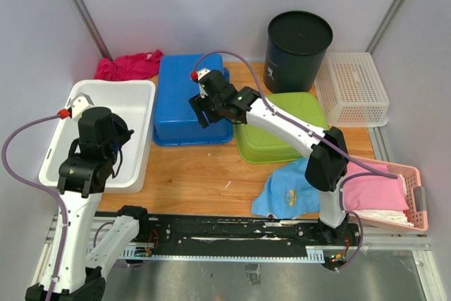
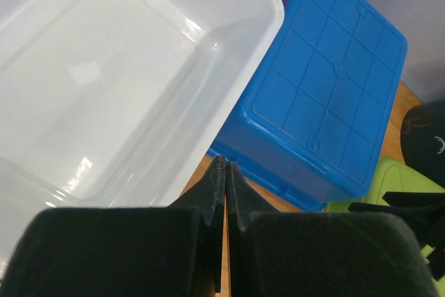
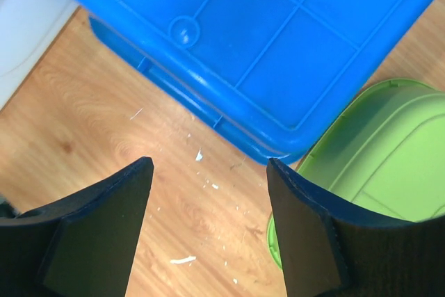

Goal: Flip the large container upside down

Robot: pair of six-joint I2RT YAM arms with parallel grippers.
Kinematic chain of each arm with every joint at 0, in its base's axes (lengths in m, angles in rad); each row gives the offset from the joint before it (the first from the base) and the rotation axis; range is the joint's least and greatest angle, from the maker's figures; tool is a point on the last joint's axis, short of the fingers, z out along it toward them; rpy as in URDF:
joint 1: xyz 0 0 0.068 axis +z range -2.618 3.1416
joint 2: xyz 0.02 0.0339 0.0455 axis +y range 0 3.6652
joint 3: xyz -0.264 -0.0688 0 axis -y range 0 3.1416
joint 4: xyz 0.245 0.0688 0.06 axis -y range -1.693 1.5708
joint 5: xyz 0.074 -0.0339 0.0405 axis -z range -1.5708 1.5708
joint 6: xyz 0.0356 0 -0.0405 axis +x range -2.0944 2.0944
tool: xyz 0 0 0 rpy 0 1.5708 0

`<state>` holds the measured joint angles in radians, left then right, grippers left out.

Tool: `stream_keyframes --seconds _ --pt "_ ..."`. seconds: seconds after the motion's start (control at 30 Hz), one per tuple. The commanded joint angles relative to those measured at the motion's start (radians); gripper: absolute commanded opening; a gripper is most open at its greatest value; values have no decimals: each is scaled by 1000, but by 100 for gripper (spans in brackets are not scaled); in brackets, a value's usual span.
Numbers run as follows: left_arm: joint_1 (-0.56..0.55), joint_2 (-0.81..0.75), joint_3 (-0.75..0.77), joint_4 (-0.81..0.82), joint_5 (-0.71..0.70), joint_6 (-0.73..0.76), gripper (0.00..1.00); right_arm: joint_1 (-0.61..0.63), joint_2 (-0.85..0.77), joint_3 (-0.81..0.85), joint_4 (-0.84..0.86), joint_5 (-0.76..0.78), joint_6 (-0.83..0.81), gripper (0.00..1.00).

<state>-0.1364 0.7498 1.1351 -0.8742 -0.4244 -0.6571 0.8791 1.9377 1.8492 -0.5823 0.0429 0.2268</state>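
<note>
Container [image 3: 278,46] bottom-up, just beyond right tool [image 3: 208,168], jaws apart

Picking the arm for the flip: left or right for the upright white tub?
Left. The left gripper hangs over the white tub, jaws shut; the right gripper is open by the inverted blue bin.

White arms [image 1: 285,123] with black joints trail purple cables [image 1: 225,52].

blue container [image 1: 176,96] | large, rectangular | upside down, ribbed base up | flat, rear centre-left
</note>
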Motion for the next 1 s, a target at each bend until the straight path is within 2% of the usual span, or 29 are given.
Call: stream_keyframes --seconds 0.0,0.03,0.13,0.2,0.27,0.33,0.43,0.53,0.7,0.97 --pt "6 70 4 33 57 113 4 -5 -111 -76 16 -63 5 68" --pt "6 90 -5 33 82 127 13 -5 -132 -92 23 -63 7 68" --pt "5 147 -39 35 115 157 60 -5 -189 -147 36 -55 5 68" --pt "3 174 -82 45 112 178 85 -6 -225 -188 38 -36 3 69" --pt "3 200 -114 52 118 205 95 -9 -263 -233 43 -19 4 69" --pt "1 231 -149 69 129 217 99 -17 -301 -276 50 -10 10 70" --pt "-2 261 -175 113 141 206 99 -30 -338 -334 65 -6 25 70" --pt "-2 270 -224 195 120 187 89 -39 -358 -364 67 -6 31 70" --pt "-2 312 -262 233 103 149 57 -45 -377 -394 66 -5 30 70" --pt "-2 286 -200 201 49 164 10 -44 -295 -407 131 -70 54 66"
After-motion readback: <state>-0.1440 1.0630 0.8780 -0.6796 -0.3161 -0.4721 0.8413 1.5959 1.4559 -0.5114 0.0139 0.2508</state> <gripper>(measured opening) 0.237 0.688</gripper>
